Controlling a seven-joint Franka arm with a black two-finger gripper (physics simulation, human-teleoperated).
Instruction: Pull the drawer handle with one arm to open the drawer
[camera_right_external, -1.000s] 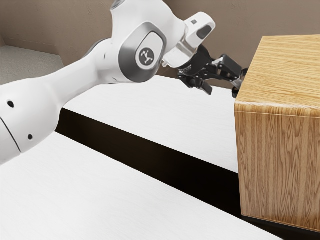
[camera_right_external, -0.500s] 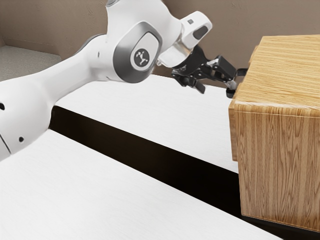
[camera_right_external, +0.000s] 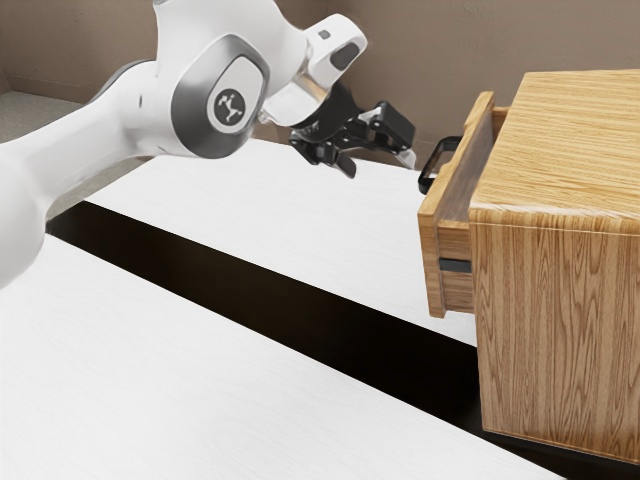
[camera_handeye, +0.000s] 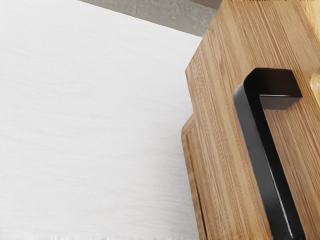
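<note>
1. The drawer (camera_right_external: 455, 215) is sticking partly out of the top of a boxy cabinet (camera_right_external: 560, 300) at the exterior view's right. Both are showing warm, oak-like wood with straight grain, flat faces and square edges.
2. The handle (camera_right_external: 437, 165) is sitting on the drawer's front panel. It is a smooth black bar with squared corners, bent like a bracket. In the wrist view the handle (camera_handeye: 265, 150) is catching a thin line of light along its edge, against the striped wood behind it.
3. The drawer's front is facing the exterior view's left, toward the arm (camera_right_external: 150, 120). The handle's long axis is running level across the front's width, parallel to the panel's top edge.
4. The pincer (camera_right_external: 380, 160) is hanging above the desk (camera_right_external: 300, 220) with its two black fingers (camera_right_external: 403, 140) spread apart, clamping nothing. The finger nearer the drawer is ending just beside the handle; whether it is touching cannot be told.
5. The desk is showing a white, matte, faintly streaked top. A second white slab (camera_right_external: 200, 400) is lying nearer the camera, with a dark gap (camera_right_external: 300, 310) running between the two.
6. The glossy white arm is reaching in from the exterior view's upper left, in front of a brown wall (camera_right_external: 480, 40).
</note>
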